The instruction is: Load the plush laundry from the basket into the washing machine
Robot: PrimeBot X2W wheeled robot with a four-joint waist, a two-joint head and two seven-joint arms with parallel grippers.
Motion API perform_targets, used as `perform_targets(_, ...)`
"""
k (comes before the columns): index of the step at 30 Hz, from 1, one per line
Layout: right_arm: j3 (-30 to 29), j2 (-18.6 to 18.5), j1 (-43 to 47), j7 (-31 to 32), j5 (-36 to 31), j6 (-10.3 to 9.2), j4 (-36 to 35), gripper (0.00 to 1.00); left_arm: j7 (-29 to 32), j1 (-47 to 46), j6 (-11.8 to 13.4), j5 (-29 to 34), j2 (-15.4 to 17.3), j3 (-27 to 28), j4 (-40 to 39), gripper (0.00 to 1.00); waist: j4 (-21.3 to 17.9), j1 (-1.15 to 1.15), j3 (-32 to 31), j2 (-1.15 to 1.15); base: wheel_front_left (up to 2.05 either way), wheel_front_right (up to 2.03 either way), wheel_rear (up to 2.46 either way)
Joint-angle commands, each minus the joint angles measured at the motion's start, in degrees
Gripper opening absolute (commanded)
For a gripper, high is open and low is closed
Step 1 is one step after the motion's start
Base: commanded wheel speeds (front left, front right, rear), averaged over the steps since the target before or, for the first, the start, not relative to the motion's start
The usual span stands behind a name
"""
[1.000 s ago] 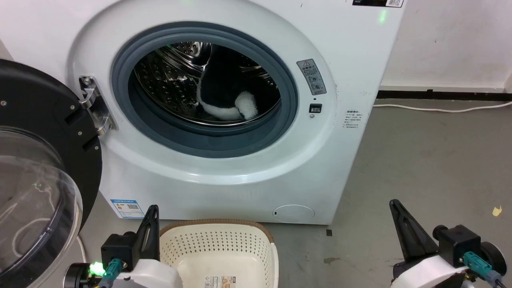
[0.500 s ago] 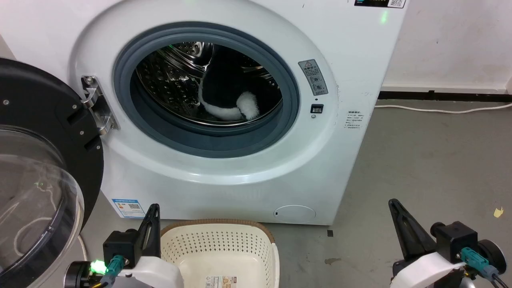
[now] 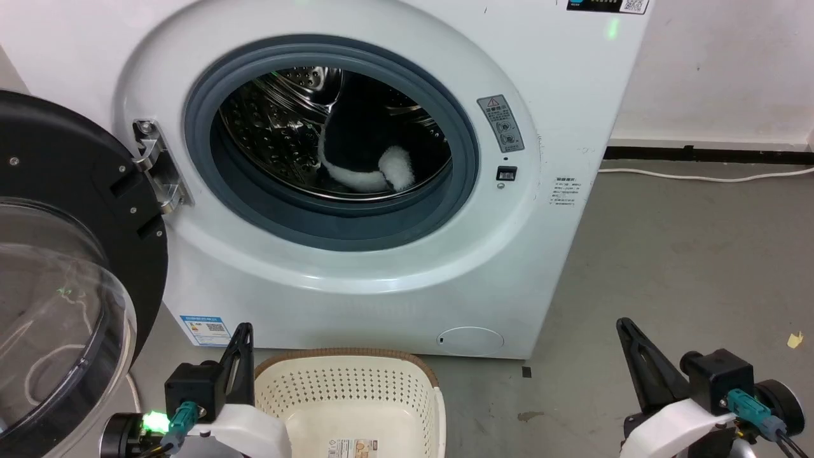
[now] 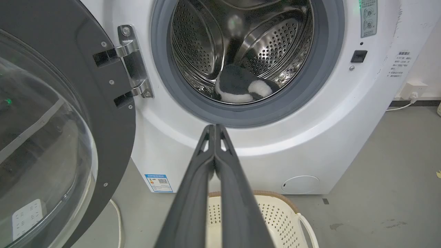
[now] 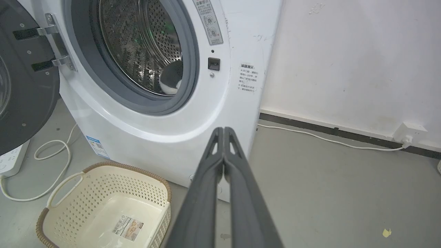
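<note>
Left gripper (image 4: 215,131): low, beside the basket's left wall. We see its two dark fingers pressed together along their length, with nothing between them.
Right gripper (image 5: 224,132): low over the bare floor (image 3: 668,254), well to the right of the basket. Its fingers are likewise together and hold nothing.
Basket (image 3: 343,388): stands upright on the floor, just in front of the washing machine's lower front edge. We see its bare cream base with the label sticker (image 5: 128,228), and the brown rim runs all round.
Washing machine (image 3: 381,305): white front loader, facing us.
Door (image 3: 57,165): swung fully open on the hinge at the machine's left side, with the clear dome turned toward us.
Gasket (image 3: 343,222): a grey ring round the opening, unobstructed.
Drum (image 4: 196,44): shiny perforated steel, visible through the opening.
Plush laundry (image 3: 362,140): inside the drum, lying on its floor toward the right of the opening and behind the gasket. We note a black bulk with a white band along its bottom and a white fuzzy patch at its right.
Cable (image 5: 320,137): white, lying on the floor along the foot of the wall (image 5: 344,51), right of the machine.
</note>
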Motion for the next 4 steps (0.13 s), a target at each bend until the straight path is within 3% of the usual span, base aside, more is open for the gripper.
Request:
perform_targets(1, -0.1, 0.1, -0.7, 0.3, -0.5, -0.05, -0.2, 0.00, 0.5, -1.0, -0.3, 0.4, -0.1, 0.4, -0.5, 0.00, 0.0, 0.00, 0.0, 0.00, 0.00, 0.00, 0.00)
perform_targets(4, -0.1, 0.1, -0.8, 0.7, -0.6, -0.05, -0.3, 0.00, 0.8, -1.1, -0.3, 0.6, -0.1, 0.4, -0.6, 0.00, 0.1, 0.00, 0.0, 0.00, 0.00, 0.00, 0.00)
